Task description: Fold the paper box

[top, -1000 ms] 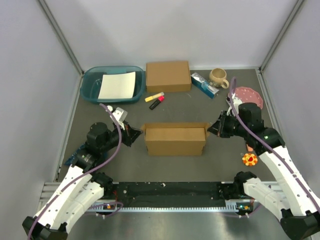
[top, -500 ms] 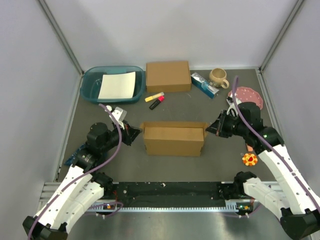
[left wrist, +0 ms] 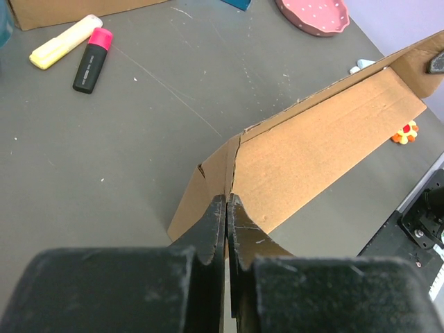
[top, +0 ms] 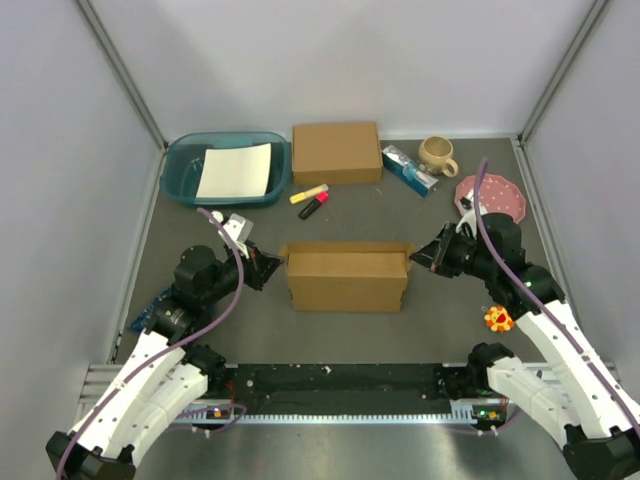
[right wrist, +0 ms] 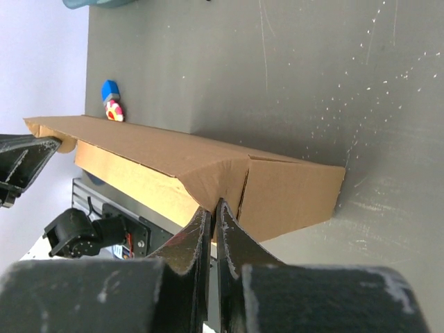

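Note:
The paper box (top: 347,280) is a brown cardboard sheet folded up into a long shape at mid-table. My left gripper (top: 272,270) is shut on its left end flap; in the left wrist view the jaws (left wrist: 227,201) pinch the cardboard edge, with the panel (left wrist: 326,146) stretching away to the right. My right gripper (top: 418,258) is shut on the right end flap; in the right wrist view its tips (right wrist: 214,206) clamp the folded corner of the box (right wrist: 208,173). The box is held between both grippers, well above the table.
A second brown box (top: 336,152) stands at the back. A teal tray (top: 180,165) with white paper is at back left. Yellow and pink markers (top: 311,198), a blue packet (top: 408,169), a mug (top: 437,154), a pink plate (top: 495,193) and a small orange toy (top: 498,319) lie around.
The right arm and the box have barely moved, with both grippers still clamped on it.

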`<action>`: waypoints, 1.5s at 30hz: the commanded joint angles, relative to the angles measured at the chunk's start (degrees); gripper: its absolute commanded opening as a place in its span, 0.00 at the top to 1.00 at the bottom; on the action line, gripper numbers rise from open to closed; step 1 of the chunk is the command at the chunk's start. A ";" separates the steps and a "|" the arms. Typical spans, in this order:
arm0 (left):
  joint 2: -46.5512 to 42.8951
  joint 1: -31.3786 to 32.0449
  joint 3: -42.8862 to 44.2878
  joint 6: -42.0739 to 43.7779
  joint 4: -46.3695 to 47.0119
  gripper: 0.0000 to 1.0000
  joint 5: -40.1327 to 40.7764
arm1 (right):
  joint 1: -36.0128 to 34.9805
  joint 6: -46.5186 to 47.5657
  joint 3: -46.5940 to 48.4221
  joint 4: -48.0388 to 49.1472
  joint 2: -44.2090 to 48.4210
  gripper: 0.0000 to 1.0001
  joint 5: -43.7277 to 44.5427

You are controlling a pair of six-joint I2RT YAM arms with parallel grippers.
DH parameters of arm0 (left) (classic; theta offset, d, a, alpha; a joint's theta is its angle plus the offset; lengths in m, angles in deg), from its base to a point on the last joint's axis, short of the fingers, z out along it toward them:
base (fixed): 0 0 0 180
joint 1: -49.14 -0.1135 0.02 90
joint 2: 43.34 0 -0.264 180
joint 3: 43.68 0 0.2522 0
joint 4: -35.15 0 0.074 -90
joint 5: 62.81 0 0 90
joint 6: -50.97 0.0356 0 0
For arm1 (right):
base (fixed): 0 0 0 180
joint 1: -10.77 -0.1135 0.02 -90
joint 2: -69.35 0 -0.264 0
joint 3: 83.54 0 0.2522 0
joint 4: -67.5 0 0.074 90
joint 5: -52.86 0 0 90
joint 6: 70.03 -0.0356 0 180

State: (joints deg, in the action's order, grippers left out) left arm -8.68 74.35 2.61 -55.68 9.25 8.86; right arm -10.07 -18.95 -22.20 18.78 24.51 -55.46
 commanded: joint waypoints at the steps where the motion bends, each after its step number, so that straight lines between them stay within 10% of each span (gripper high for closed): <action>1: -0.02 0.28 -0.81 -1.55 0.10 1.00 -1.18 | -3.93 -1.26 -1.78 -0.02 1.06 1.00 1.79; 45: -2.92 0.19 -3.97 -38.28 8.89 1.00 1.98 | -11.59 9.03 -12.06 2.26 3.97 1.00 17.09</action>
State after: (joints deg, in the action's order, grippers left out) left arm -10.32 74.26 -0.60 -88.35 14.54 11.62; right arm -19.93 -11.06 -31.10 30.01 29.60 -37.93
